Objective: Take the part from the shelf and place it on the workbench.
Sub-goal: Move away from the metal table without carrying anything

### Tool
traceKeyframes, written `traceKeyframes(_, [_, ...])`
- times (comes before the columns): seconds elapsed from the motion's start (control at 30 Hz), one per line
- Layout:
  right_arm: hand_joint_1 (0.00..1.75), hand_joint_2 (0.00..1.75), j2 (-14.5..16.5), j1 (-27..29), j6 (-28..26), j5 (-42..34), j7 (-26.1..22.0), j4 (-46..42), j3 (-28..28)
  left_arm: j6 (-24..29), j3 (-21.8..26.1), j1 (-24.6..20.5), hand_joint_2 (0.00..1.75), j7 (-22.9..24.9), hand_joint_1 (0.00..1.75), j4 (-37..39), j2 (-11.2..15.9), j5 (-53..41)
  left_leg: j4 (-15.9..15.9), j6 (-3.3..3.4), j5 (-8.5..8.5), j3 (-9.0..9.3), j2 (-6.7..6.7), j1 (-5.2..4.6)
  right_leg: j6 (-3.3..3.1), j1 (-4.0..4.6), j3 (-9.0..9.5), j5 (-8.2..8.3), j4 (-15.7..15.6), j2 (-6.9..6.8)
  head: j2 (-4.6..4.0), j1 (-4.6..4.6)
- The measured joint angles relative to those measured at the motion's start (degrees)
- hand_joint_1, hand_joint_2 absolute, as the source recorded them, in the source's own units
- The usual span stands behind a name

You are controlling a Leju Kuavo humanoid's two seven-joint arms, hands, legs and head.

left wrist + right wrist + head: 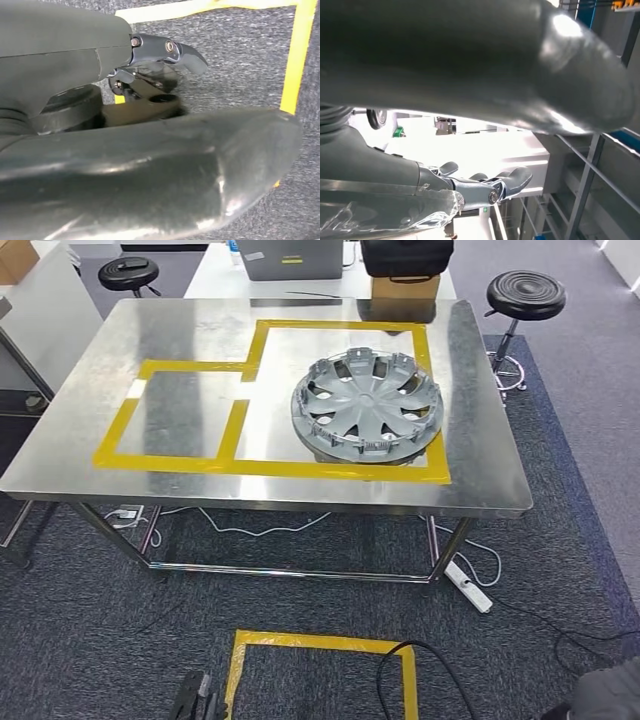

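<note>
Silver plastic hubcap [367, 406] lying flat on the shiny steel surface [90, 400], inside the yellow tape outline [189, 466]. Placing step judged finished. Left robot hand [158, 65] hanging low over grey carpet [241, 65], fingers apart, holding nothing. Right robot hand [486, 187] likewise loose and empty. Next: nothing beyond keeping both arms away from the part.
</note>
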Motion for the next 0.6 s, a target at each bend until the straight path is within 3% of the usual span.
traceKeyframes(0.07, [0.00, 0.00, -0.1, -0.1, 0.0, 0.1, 0.0, 0.0, 0.1, 0.0, 0.0, -0.2, 1.75, -0.1, 0.00, 0.0, 0.0, 0.0, -7.3, 0.50, 0.28, 4.90, -0.02, -0.14, 0.50, 0.18, -0.73, 0.94, 0.2, -0.06, 0.01, 0.04])
traceKeyframes(0.1, [0.00, 0.00, -0.1, -0.1, 0.0, 0.1, 0.0, 0.1, 0.2, 0.0, 0.0, -0.3, 1.75, -0.1, 0.00, 0.0, 0.0, 0.0, -9.1, 0.76, 0.01, 5.88, -0.04, -0.26, 0.79, 0.21, -1.00, 1.43, 0.2, -0.12, 0.01, 0.07])
traceKeyframes(0.17, [0.00, 0.00, -0.2, -0.2, 0.0, 0.1, 0.0, 0.1, 0.4, 0.0, 0.0, -0.3, 1.75, -0.1, 0.00, 0.0, -0.1, 0.0, -9.8, 1.44, 0.26, 5.46, 0.04, -0.35, 1.41, 0.08, -1.46, 2.25, 0.2, -0.20, 0.00, 0.08])
traceKeyframes(0.2, [0.00, 0.00, -0.3, -0.2, 0.0, 0.1, 0.0, 0.2, 0.4, 0.0, 0.0, -0.3, 1.75, -0.1, 0.00, 0.0, -0.1, 0.0, -9.8, 1.87, 0.75, 5.04, 0.12, -0.34, 1.73, -0.02, -1.82, 1.72, 0.5, -0.19, 0.00, 0.11])
traceKeyframes(0.23, [0.00, 0.00, -0.3, -0.2, 0.0, 0.1, 0.0, 0.2, 0.5, 0.0, 0.0, -0.2, 1.75, -0.1, 0.00, 0.0, -0.1, 0.0, -9.9, 2.30, 1.34, 4.53, 0.22, -0.27, 2.05, -0.08, -2.39, 0.10, 1.8, -0.16, -0.01, 0.18])
traceKeyframes(0.27, [0.00, 0.00, -0.4, -0.2, 0.0, 0.1, 0.0, 0.2, 0.5, 0.0, 0.0, -0.2, 1.75, -0.1, 0.00, 0.0, -0.1, 0.0, -10.0, 2.65, 2.02, 3.86, 0.31, -0.19, 2.36, -0.15, -3.28, -2.54, 4.4, -0.14, 0.00, 0.28])
traceKeyframes(0.33, [0.00, 0.00, -0.4, -0.3, 0.0, 0.1, 0.0, 0.3, 0.5, 0.0, 0.0, -0.2, 1.75, -0.1, 0.00, 0.0, -0.1, 0.0, -9.9, 2.95, 3.29, 2.37, 0.34, -0.23, 2.85, -0.19, -5.08, -8.26, 11.9, -0.14, 0.00, 0.49])
traceKeyframes(0.37, [0.00, 0.00, -0.5, -0.3, 0.0, 0.1, 0.0, 0.4, 0.5, 0.0, 0.0, -0.2, 1.75, -0.1, 0.00, 0.0, -0.1, 0.0, -9.9, 2.94, 3.96, 1.53, 0.36, -0.24, 3.00, -0.21, -5.57, -9.72, 15.3, -0.14, 0.01, 0.52])
traceKeyframes(0.4, [0.00, 0.00, -0.5, -0.3, 0.0, 0.1, 0.0, 0.5, 0.5, 0.0, 0.0, -0.2, 1.75, -0.2, 0.00, 0.0, -0.1, -0.1, -9.8, 2.88, 4.63, 0.68, 0.37, -0.26, 3.08, -0.22, -5.27, -9.70, 17.1, -0.14, 0.01, 0.53])
traceKeyframes(0.43, [0.00, 0.00, -0.5, -0.3, 0.0, 0.1, 0.0, 0.5, 0.5, 0.0, 0.0, -0.2, 1.75, -0.3, 0.00, 0.0, -0.1, -0.1, -9.7, 2.78, 5.29, -0.20, 0.39, -0.26, 3.10, -0.24, -4.10, -8.60, 17.1, -0.14, 0.01, 0.55])
traceKeyframes(0.5, [0.00, 0.00, -0.5, -0.4, 0.0, -0.1, 0.0, 0.6, 0.6, 0.1, 0.0, -0.2, 1.75, -0.8, 0.00, 0.0, -0.1, -0.3, -9.5, 2.43, 6.44, -1.73, 0.35, -0.23, 3.01, -0.33, 1.21, -5.55, 11.2, -0.15, 0.01, 0.55])
traceKeyframes(0.57, [0.00, 0.00, -0.5, -0.4, 0.0, -0.8, 0.0, 0.4, 0.6, 0.1, 0.0, -0.2, 1.75, -1.5, 0.00, 0.0, -0.2, -0.5, -9.1, 1.92, 7.36, -2.78, 0.20, -0.36, 2.76, -0.32, 7.43, -5.56, 2.5, -0.06, 0.01, 0.51])
traceKeyframes(0.6, [0.00, 0.00, -0.5, -0.5, 0.0, -1.2, 0.0, 0.2, 0.6, 0.1, 0.0, -0.2, 1.75, -1.8, 0.00, 0.0, -0.2, -0.6, -8.9, 1.61, 7.83, -3.08, 0.14, -0.42, 2.48, -0.24, 9.05, -6.22, -0.3, 0.03, 0.00, 0.50])
